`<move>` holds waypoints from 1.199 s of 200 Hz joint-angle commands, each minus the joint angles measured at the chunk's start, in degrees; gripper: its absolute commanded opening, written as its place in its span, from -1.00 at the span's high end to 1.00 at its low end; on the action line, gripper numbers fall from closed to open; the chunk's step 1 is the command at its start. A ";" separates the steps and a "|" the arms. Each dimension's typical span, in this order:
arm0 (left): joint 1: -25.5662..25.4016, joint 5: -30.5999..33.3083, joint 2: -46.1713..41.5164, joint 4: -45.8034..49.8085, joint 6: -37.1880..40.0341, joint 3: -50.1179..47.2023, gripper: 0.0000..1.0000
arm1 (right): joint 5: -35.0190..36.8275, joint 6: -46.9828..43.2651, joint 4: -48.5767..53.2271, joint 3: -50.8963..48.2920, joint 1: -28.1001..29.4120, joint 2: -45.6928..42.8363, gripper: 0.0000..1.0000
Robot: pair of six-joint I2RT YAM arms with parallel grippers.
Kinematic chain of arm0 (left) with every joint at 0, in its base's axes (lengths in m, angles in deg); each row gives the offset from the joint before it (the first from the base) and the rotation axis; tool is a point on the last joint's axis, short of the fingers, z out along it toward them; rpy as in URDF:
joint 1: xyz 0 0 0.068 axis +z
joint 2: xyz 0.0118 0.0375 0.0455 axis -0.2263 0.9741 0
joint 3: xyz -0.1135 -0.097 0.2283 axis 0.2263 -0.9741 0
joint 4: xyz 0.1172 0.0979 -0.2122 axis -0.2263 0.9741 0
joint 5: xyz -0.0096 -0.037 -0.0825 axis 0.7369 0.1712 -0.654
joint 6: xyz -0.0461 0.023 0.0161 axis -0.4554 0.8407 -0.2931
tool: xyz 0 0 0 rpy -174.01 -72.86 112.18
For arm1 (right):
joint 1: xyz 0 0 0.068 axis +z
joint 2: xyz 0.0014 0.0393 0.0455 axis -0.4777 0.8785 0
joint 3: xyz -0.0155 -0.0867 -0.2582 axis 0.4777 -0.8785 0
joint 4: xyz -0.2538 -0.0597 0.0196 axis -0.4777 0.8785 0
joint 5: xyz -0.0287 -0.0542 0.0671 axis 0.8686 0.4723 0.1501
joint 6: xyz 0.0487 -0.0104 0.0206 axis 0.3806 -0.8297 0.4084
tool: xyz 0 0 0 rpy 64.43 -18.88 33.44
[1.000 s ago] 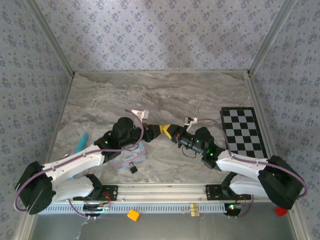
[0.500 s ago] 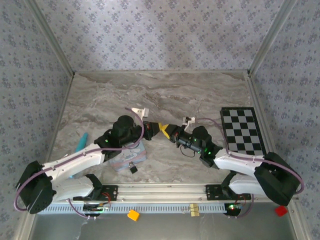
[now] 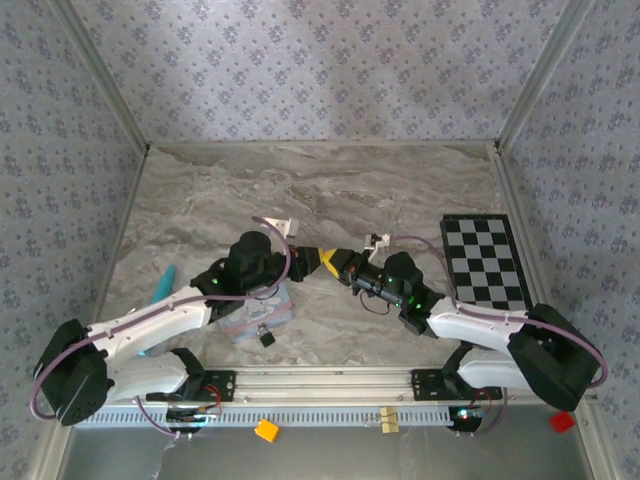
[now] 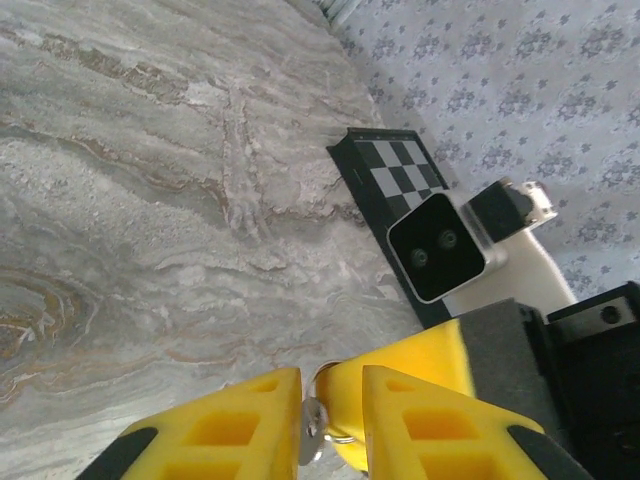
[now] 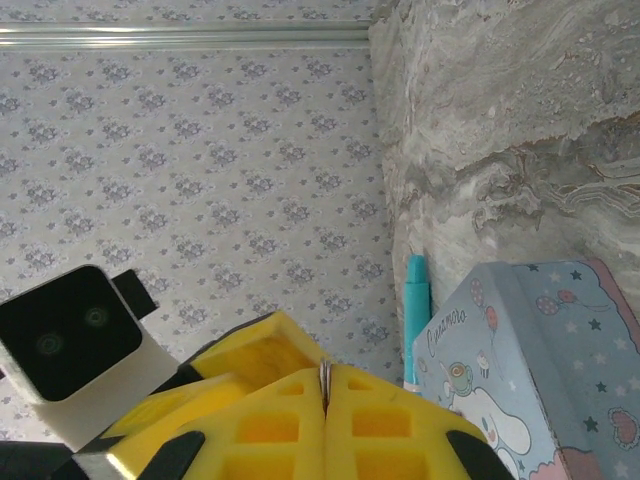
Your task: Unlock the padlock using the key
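Over the last second the right arm has pushed in leftward, so the two yellow tips now overlap. My left claw [image 4: 330,400] stands narrowly parted around the key [image 4: 312,425], and I can't see it clamping. The padlock [image 3: 267,338] lies back from that claw, toward the arm bases, against the light-blue case [image 3: 262,318] on the table [image 3: 330,190]. Right of the key, my right claw [image 5: 326,385] is pinched closed on its thin metal. I judge the key light, stiff and slippery, so I would hold it by the head and leave the blade free. The tiny padlock would skid, so I would pin its body.
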 commanded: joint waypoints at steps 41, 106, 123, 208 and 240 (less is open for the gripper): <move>0.18 0.30 -0.86 -1.50 0.50 0.20 0.13 | 0.80 0.10 -2.09 0.01 -0.57 -1.48 1.00; 4.13 -7.47 -5.30 -11.69 5.72 -7.44 -0.25 | 0.69 -1.21 0.58 1.50 -1.44 -5.22 1.00; 4.15 -7.98 -5.94 -12.13 10.38 -8.49 -0.27 | 0.59 -1.53 1.19 1.81 -1.45 -5.81 1.00; 1.23 -7.06 -2.99 -20.55 20.43 -11.98 -0.18 | 0.69 -2.38 2.07 4.47 0.34 -5.62 1.00; -0.08 -6.57 0.20 -20.34 21.96 -9.67 -0.15 | 0.73 -2.44 1.37 5.25 1.71 -4.39 1.00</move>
